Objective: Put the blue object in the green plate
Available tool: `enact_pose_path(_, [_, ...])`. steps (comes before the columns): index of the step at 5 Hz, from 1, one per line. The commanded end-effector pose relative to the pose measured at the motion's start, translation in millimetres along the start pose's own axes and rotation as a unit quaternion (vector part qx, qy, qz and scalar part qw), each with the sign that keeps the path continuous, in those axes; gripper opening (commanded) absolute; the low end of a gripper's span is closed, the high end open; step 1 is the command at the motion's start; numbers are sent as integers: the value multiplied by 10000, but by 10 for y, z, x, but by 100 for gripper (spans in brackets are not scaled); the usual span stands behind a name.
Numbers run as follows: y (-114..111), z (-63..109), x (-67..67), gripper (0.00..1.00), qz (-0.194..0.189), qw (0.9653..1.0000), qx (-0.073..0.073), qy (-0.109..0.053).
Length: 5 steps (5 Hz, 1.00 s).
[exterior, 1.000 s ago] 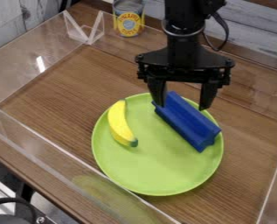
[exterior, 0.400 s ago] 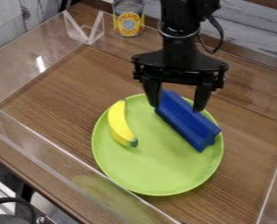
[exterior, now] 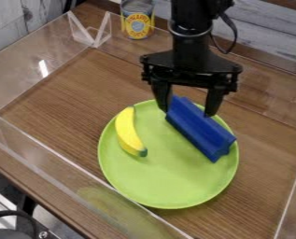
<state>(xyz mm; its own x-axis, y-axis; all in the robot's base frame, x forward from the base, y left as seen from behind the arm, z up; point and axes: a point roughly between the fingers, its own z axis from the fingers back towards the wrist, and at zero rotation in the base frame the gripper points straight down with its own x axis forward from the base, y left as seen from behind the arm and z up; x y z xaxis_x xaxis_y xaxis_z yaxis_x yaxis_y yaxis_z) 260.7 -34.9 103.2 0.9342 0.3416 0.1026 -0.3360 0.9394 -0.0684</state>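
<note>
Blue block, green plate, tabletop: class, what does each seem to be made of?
Blue block: likely plastic, an even matte colour. Green plate: probably plastic, smooth with a slight sheen. Tabletop: wood or wood-look laminate, with visible grain lines.

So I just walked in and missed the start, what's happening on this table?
A single robot arm is working over a green plate on a wooden table. The blue object already lies on the plate, beside a yellow banana. The gripper points down over the block's far end with its jaws open, straddling it and not gripping. The placing looks done.
</note>
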Motion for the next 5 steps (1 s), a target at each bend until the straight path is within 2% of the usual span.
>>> enact_pose_path(1, [-15,94,109,100,-16,9998,-78,-201])
enact_pose_path(5, [34,46,128,100,-131,9999,-10,-66])
